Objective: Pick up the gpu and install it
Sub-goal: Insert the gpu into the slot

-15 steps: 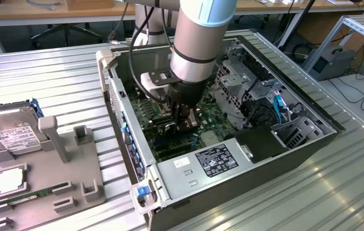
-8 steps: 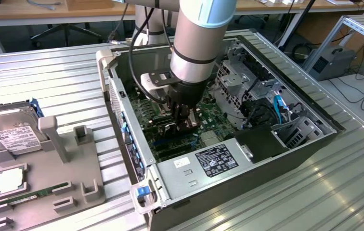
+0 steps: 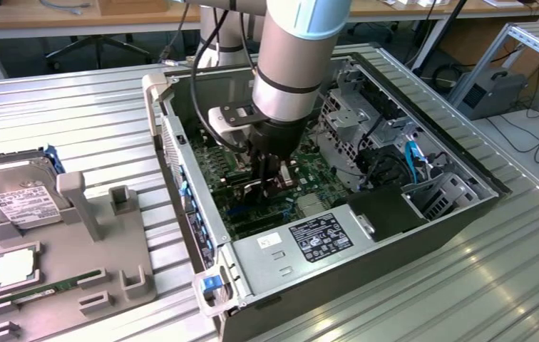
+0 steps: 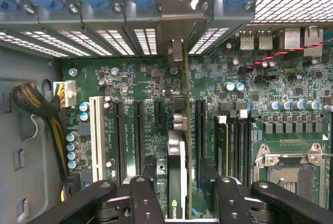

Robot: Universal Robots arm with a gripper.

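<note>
gpu (image 4: 177,166) stands on edge among the motherboard (image 4: 291,109) slots. fingers (image 4: 143,195) are spread either side of it with a small gap each side, gripping nothing. arm (image 3: 289,64) reaches into the case (image 3: 440,214), centre of the exterior frame.

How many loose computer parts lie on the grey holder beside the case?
3: a hard drive at the far end, a processor in the middle, a memory stick at the near end. None seems hidden.

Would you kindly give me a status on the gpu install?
Pincer open, straddling gpu. It stands upright in motherboard slot, bracket at rear panel. Nothing in the way.
</note>
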